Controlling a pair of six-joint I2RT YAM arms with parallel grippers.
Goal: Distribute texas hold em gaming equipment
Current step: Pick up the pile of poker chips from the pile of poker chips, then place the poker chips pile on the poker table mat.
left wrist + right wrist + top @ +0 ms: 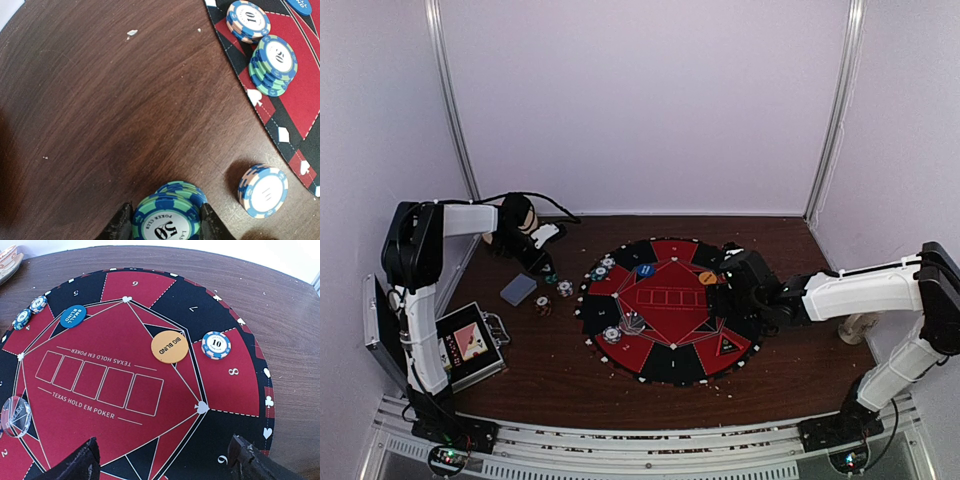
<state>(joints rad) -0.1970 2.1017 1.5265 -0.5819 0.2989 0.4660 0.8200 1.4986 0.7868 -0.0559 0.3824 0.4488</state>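
- Dark brown wood-grain table (550, 380), scuffed and flecked with pale crumbs, with plain white walls around it.
- Rectangular metal case (470, 345) at the table's left edge.
- Left fingers (120, 226) clamped on a stack of round, teal-striped chips (167, 210) marked 50, toward the far left corner.
- Flat grey-blue cards (518, 289) lie near that stack.
- Blue-and-white chip stack (263, 191) sits on bare wood, just beside the mat's rim.
- Round red-and-black mat (672, 335) at the table's middle carries a smooth blue button (73, 316), an orange button (170, 346) and a striped 10 chip (216, 345).
- Right fingers (80, 462) are wide apart and hold nothing, above the mat's right side.
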